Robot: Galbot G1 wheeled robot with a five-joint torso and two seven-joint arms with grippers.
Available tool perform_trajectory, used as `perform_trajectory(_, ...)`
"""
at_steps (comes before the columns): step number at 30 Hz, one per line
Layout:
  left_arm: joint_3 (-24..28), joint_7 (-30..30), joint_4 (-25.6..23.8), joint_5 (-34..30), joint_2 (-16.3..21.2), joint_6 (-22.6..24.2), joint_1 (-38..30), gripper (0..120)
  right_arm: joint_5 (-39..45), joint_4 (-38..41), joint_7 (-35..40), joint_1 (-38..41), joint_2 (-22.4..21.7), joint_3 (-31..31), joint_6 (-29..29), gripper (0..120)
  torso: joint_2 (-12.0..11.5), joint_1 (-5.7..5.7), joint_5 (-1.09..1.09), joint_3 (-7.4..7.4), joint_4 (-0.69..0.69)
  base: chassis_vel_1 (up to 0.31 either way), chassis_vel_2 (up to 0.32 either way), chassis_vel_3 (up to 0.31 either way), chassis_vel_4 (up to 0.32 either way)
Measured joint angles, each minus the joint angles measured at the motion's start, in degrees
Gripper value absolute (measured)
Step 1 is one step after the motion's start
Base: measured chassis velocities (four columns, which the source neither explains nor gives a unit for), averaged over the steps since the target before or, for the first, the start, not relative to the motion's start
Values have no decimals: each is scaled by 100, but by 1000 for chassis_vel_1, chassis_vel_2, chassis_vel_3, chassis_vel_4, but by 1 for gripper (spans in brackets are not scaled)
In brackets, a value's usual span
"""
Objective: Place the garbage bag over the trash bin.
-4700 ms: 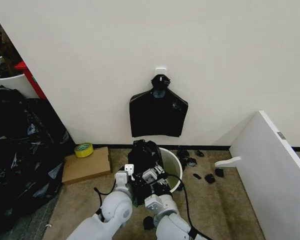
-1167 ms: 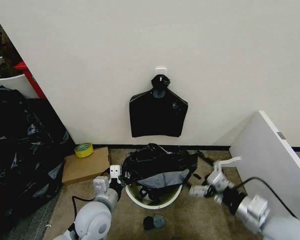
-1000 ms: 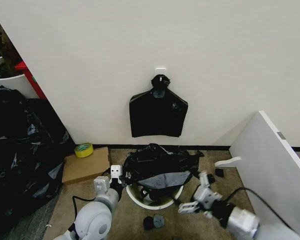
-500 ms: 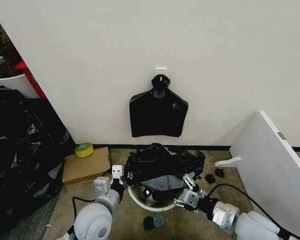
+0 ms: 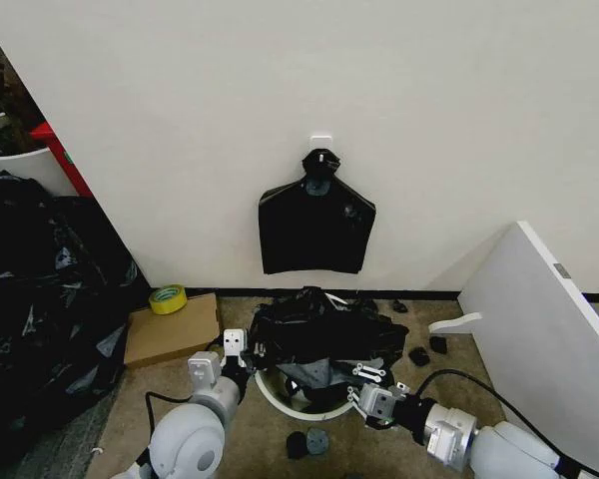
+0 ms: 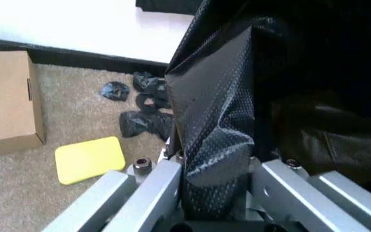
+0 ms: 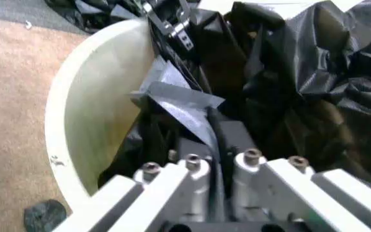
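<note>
Both claws pinch the garbage bag [image 5: 319, 334]: left claw [image 6: 214, 193] and right claw [image 7: 214, 179] closed on film. It drapes crinkled over the trash bin [image 5: 272, 391].

Garbage bag [image 5: 319, 329] blocks the trash bin [image 5: 280, 396] mouth
</note>
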Motion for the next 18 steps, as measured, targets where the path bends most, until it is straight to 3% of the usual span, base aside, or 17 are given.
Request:
perform_trajectory(8, -102, -141, -22, -508, 174, 245, -20, 2, 501, -338, -199, -114, -35, 203, 1184, 0, 0, 0, 0, 0, 0, 0, 0, 0, 0)
perform_trajectory(18, -159, -435, -17, -1067, 227, 385, -179, 2, 432, -675, -1741, -493, -34, 550, 2739, 0, 0, 0, 0, 0, -1, 0, 0, 0, 0)
